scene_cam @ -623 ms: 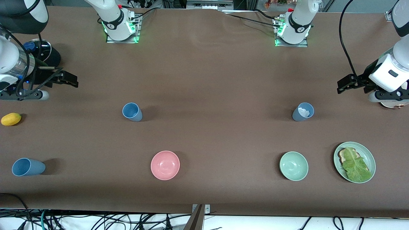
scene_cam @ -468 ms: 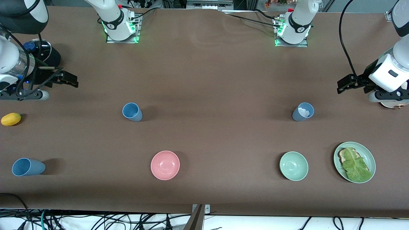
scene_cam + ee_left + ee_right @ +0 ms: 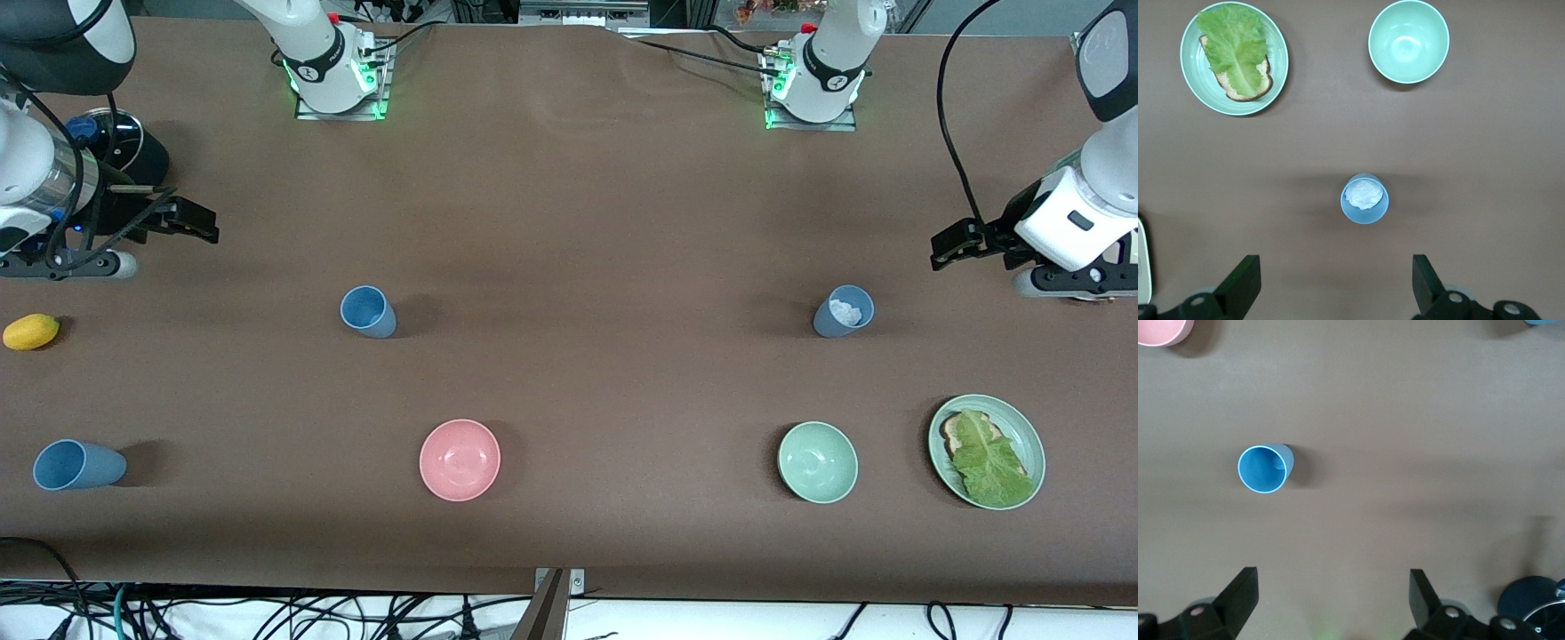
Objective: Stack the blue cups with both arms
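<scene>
A sky-blue cup (image 3: 367, 312) stands upright toward the right arm's end of the table, and it also shows in the right wrist view (image 3: 1265, 469). A grey-blue cup (image 3: 843, 311) with something white inside stands toward the left arm's end; the same cup (image 3: 1365, 199) shows in the left wrist view. Another blue cup (image 3: 78, 465) lies on its side, nearer to the front camera, at the right arm's end. My right gripper (image 3: 200, 224) (image 3: 1333, 597) hangs open and empty. My left gripper (image 3: 944, 249) (image 3: 1335, 283) is also open and empty.
A pink bowl (image 3: 460, 460) and a pale green bowl (image 3: 817, 462) sit nearer to the front camera than the upright cups. A green plate (image 3: 1031, 436) with bread and lettuce lies beside the green bowl. A yellow fruit (image 3: 31, 331) and a dark round object (image 3: 133, 151) sit at the right arm's end.
The left arm and its gripper have shifted slightly toward the middle of the table. The right arm and all the cups have stayed put.
</scene>
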